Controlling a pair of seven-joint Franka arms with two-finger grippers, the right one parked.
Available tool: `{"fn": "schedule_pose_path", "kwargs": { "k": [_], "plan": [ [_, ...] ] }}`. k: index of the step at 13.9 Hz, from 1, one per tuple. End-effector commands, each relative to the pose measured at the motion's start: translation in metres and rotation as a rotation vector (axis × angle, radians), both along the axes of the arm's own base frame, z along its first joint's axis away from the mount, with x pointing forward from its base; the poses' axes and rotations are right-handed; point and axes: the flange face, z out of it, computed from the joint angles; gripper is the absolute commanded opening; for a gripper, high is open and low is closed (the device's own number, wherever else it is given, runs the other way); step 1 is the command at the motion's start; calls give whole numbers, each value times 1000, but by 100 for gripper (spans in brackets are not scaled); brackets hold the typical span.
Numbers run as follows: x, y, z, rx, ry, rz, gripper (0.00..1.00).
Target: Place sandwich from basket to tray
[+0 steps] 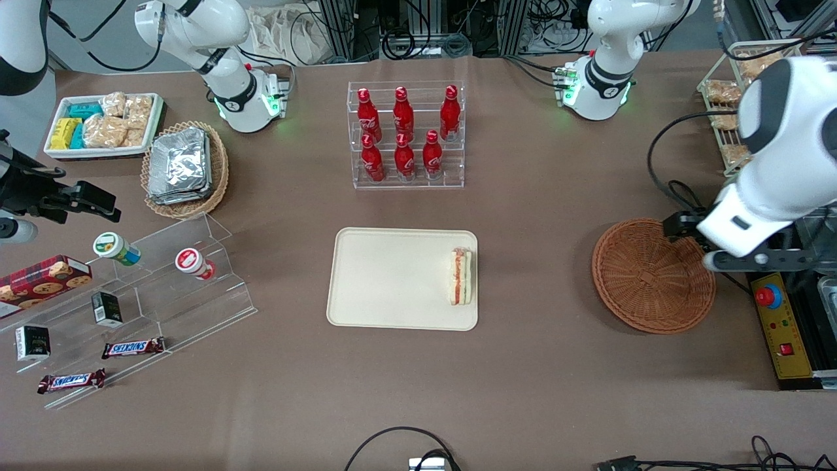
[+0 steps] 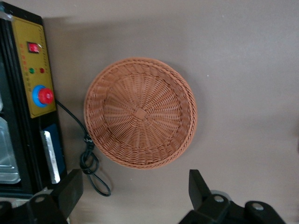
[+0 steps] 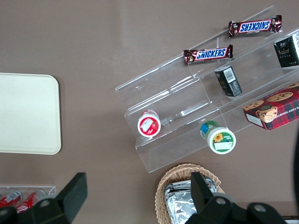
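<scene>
Sandwich: the sandwich [image 1: 461, 275] lies on the tray [image 1: 392, 281], at the tray's end toward the working arm, close to the rim there; its cut face shows upward with red-orange and green stripes between pale bread.
Long axis: it runs from the front camera's side of the tray toward the bottle rack, parallel to the tray's short rim.
Tray: cream-beige, flat, smooth, rectangular with rounded corners and a low rim; apart from the sandwich it holds nothing.
Basket: the basket [image 1: 652, 276] is round, shallow, reddish-brown woven wicker, with a small square knot at the centre of the weave; the wrist view [image 2: 140, 112] shows nothing in it.
Key relation: the sandwich is well apart from the gripper, off toward the parked arm's end of the table, with the basket between them.
Gripper: the left gripper [image 2: 133, 196] hangs high above the table near the basket's rim toward the working arm's end; its two dark fingers are spread apart and hold nothing.
Task state: judging by the layout, the placing looks done, and no further grasp seems called for.
Nearby: a clear acrylic rack of red cola bottles [image 1: 405, 134] stands farther from the front camera than the tray; a yellow control box with a red button [image 1: 775, 314] sits beside the basket.
Table: brown, matte covering.
</scene>
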Motion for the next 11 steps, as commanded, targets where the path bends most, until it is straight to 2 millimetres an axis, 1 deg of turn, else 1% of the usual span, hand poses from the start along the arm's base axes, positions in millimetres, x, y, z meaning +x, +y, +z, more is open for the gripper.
{"fn": "schedule_pose_path", "kwargs": {
  "k": [1, 2, 3, 4, 6, 7, 11],
  "plan": [
    [10, 7, 2, -33, 8, 3, 100],
    [18, 9, 6, -42, -4, 1, 100],
    [21, 11, 9, -54, -17, 7, 100],
    [25, 11, 9, -86, -16, 1, 100],
    [33, 11, 16, -168, -23, 18, 100],
    [33, 9, 16, -176, -23, 19, 100],
    [33, 14, 19, -164, -30, 20, 100]
  ]
}}
